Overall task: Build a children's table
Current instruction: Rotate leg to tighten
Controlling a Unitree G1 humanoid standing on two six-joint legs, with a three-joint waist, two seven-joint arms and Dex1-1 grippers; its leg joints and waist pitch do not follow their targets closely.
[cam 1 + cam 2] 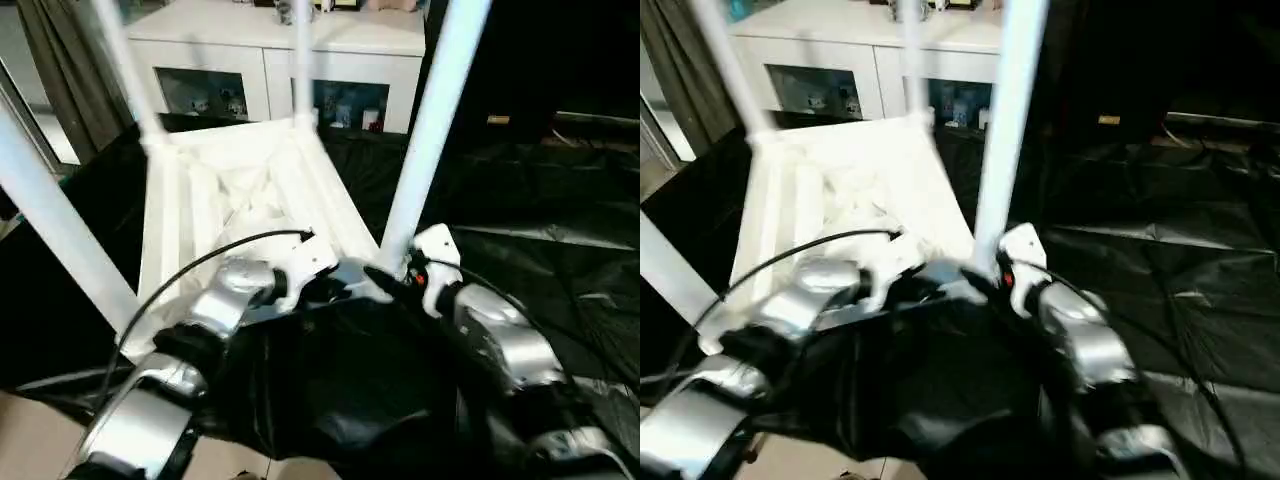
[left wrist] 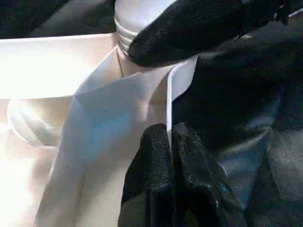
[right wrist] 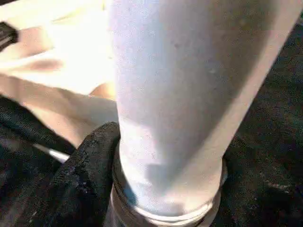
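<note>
The children's table (image 1: pixel 240 190) lies upside down on a black sheet, its ribbed white underside facing up and several white legs rising from the corner sockets. My left gripper (image 2: pixel 170 142) is shut on the thin rim wall at the near right corner. Just beside it, the near right leg (image 1: pixel 430 130) stands in its socket. My right gripper (image 1: pixel 395 275) is closed around that leg's ringed base (image 3: pixel 165 189), with one black finger (image 3: pixel 90 161) pressed against it. That same finger (image 2: pixel 189 33) shows against the leg's base in the left wrist view.
A white cabinet (image 1: pixel 280 60) with glass-fronted shelves stands behind the table. The crinkled black sheet (image 1: pixel 540 220) spreads out to the right and under my forearms. A dark curtain (image 1: pixel 60 50) hangs at the far left, and light floor (image 1: pixel 30 440) shows at the near left.
</note>
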